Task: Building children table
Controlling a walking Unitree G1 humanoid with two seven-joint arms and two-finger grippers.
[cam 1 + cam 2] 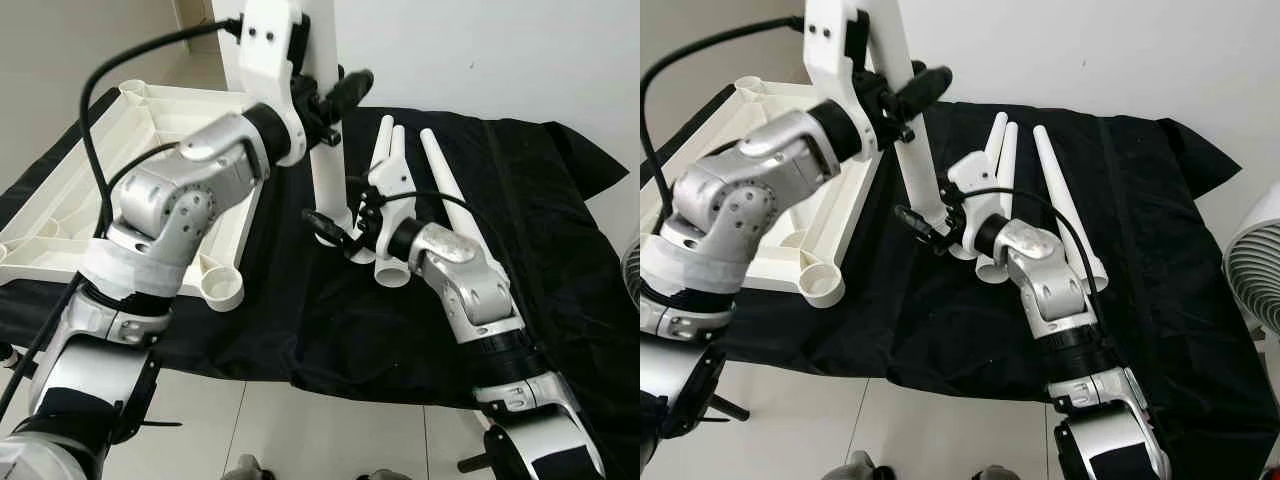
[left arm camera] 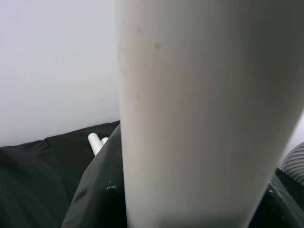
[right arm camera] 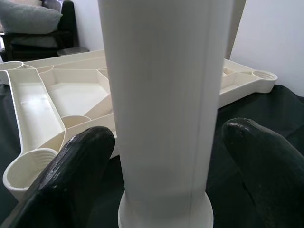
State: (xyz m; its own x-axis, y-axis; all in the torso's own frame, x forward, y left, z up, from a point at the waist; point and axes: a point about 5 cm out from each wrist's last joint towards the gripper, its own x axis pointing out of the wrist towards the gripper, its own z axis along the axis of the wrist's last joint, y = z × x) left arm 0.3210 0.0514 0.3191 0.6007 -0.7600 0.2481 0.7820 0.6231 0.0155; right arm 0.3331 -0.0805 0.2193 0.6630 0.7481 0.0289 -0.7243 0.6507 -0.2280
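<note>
A white table leg (image 1: pixel 326 160) is held upright above the black cloth, its wide flanged base (image 3: pixel 164 213) down. My left gripper (image 1: pixel 332 97) is shut on the leg high up, one black finger (image 1: pixel 352 86) showing past its right side. My right gripper (image 1: pixel 336 228) is low at the leg's base and open, its fingers (image 3: pixel 76 175) straddling the leg with small gaps. The white tabletop (image 1: pixel 60 205) lies upside down at the left, with a round corner socket (image 1: pixel 222 290) nearest the leg. Three more legs (image 1: pixel 443 185) lie on the cloth behind my right arm.
The black cloth (image 1: pixel 560 250) covers a low surface whose front edge meets tiled floor (image 1: pixel 330 430). A white wall rises behind. A white fan (image 1: pixel 1255 265) stands at the far right. Bare cloth lies right of the loose legs.
</note>
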